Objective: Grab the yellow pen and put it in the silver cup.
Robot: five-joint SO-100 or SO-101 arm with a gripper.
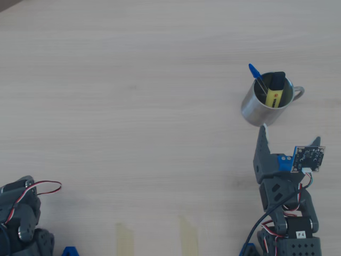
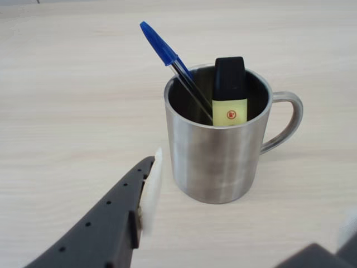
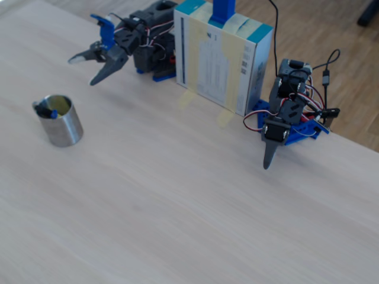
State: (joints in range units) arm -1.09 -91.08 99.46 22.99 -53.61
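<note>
The silver cup point(image 1: 254, 108) point(image 2: 217, 162) point(image 3: 64, 127) stands upright on the wooden table, its handle on the right in the wrist view. The yellow pen point(image 1: 274, 90) point(image 2: 230, 100) stands inside it, black cap up, leaning on the rim. My gripper point(image 1: 290, 136) point(image 2: 254, 195) point(image 3: 83, 71) is open and holds nothing. It sits just short of the cup, apart from it. One finger point(image 2: 128, 218) shows at the lower left of the wrist view, and the other is barely visible at the lower right edge.
A thin blue pen point(image 1: 257, 76) point(image 2: 170, 58) also leans in the cup. A second arm point(image 3: 284, 124) point(image 1: 21, 218) rests folded off to the side. A cardboard box point(image 3: 222, 56) stands between the arms, and tape strips point(image 1: 125, 238) mark the table edge.
</note>
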